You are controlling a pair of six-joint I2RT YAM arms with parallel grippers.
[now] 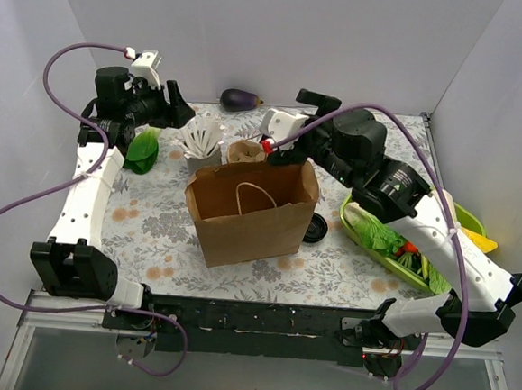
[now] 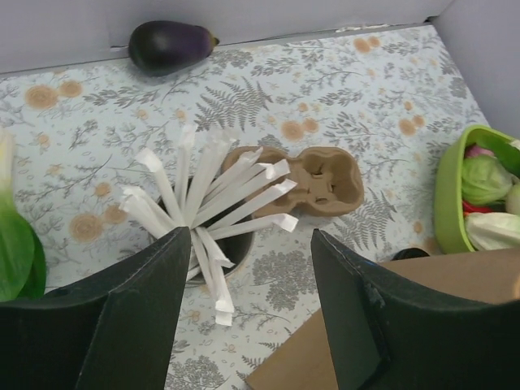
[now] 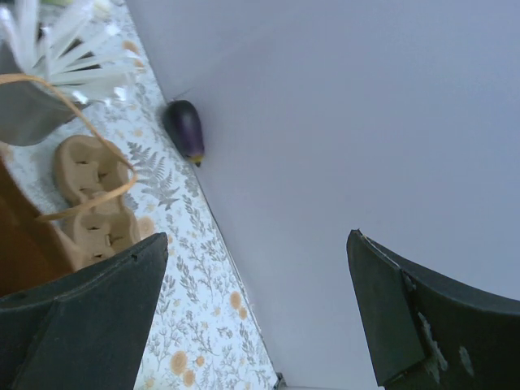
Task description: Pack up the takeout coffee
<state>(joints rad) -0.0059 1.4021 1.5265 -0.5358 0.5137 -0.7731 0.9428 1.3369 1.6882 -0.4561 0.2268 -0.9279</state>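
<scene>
The takeout coffee is hidden in every view. A brown paper bag [image 1: 250, 217] stands open at the table's middle, and its edge [image 2: 317, 357] shows in the left wrist view. Behind it lies the brown two-well cardboard carrier [image 1: 245, 149] [image 2: 321, 179] [image 3: 89, 195], both wells empty. My left gripper [image 1: 182, 112] [image 2: 252, 325] hangs open above the grey cup of white sticks [image 1: 202, 145] [image 2: 215, 244], with nothing between its fingers. My right gripper [image 1: 279, 138] [image 3: 256, 317] is wide open and empty over the bag's far rim, facing the back wall.
A purple eggplant [image 1: 240, 99] [image 2: 171, 45] [image 3: 185, 128] lies at the back wall. A green tray [image 1: 366, 239] [image 2: 445, 203] of vegetables sits on the right. A black lid [image 1: 316, 228] lies beside the bag. Green leaves [image 1: 143, 148] [image 2: 16, 252] lie left of the stick cup.
</scene>
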